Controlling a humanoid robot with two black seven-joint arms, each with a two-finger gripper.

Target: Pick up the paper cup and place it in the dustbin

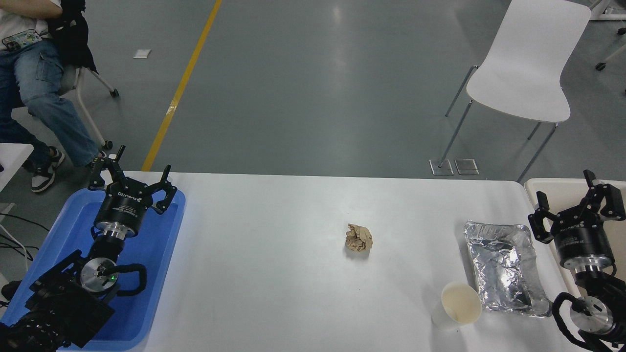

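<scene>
At the white table (274, 274), our right gripper (579, 205) hovers with fingers spread and empty over the beige dustbin (543, 185) at the far right edge, while our left gripper (132, 178), also splayed open, sits parked above the blue tray (161, 274). The paper cup (458, 305) stands upright at the near right, just left of the foil tray (503, 266) and well clear of the crumpled paper ball (358, 238). We judge it light, thin-walled and easily crushed, best pinched gently across the wall below its rolled rim.
</scene>
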